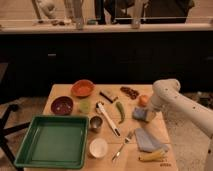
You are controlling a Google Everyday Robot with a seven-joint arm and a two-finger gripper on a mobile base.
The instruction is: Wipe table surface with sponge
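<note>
The small blue sponge (139,114) lies on the right part of the light tan wooden table surface (132,127), below an orange fruit (143,100). My white arm reaches in from the right and bends down. My gripper (149,116) is low over the table at the sponge's right edge, touching or nearly touching it. The arm's wrist hides part of the sponge.
A green tray (52,142) sits front left. An orange bowl (82,88), a dark red bowl (62,105), a pale green item (84,106), a metal cup (96,123), a white cup (98,147), a brush (107,117), a green pepper (120,111), a blue-grey cloth (146,139), a fork (121,145) and a banana (152,156) are on the table.
</note>
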